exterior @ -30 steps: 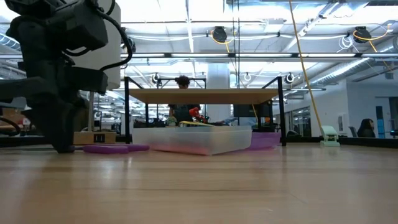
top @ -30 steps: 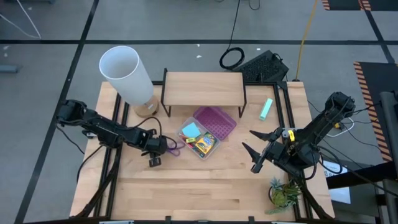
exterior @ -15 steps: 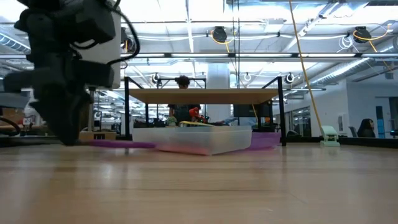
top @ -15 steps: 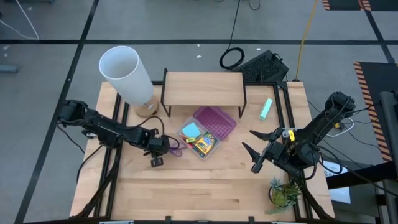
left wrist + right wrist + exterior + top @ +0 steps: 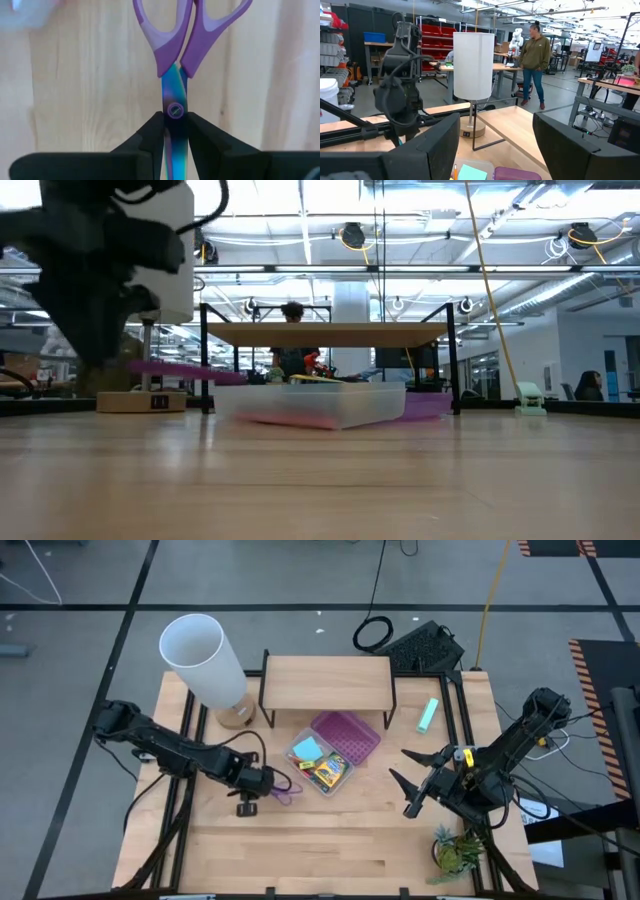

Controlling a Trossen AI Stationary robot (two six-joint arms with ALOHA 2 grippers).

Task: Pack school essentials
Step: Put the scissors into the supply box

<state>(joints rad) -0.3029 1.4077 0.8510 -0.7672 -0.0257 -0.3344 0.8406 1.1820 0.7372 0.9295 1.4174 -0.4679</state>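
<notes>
The purple-handled scissors (image 5: 190,35) hang a little above the table (image 5: 185,370), left of the clear case (image 5: 322,766), with my left gripper (image 5: 256,783) shut on them. In the case lie a blue sticky-note pad (image 5: 306,748) and a yellow-green crayon box (image 5: 331,773). The case's purple lid (image 5: 347,736) lies against its far right side. My right gripper (image 5: 412,780) waits open over the table's right part, touching nothing. My left gripper pinches the scissors' shut blades at the pivot screw (image 5: 174,111) between its two fingers (image 5: 152,131), which press on the blades' edges. The fingers come from above, pointing nearly straight down. The scissors are lifted clear and about level, handles (image 5: 284,789) pointing toward the case.
A lamp with a white shade (image 5: 203,660) stands at the far left, a wooden shelf (image 5: 327,682) behind the case. A mint-green thing (image 5: 428,715) lies far right, a small plant (image 5: 457,852) near right. A person (image 5: 535,55) stands beyond the table.
My left gripper, shut on the scissors, has gone up and a little toward the table's near edge. The scissors, which lay on the table a second ago, now hang clear of it, still about level.
</notes>
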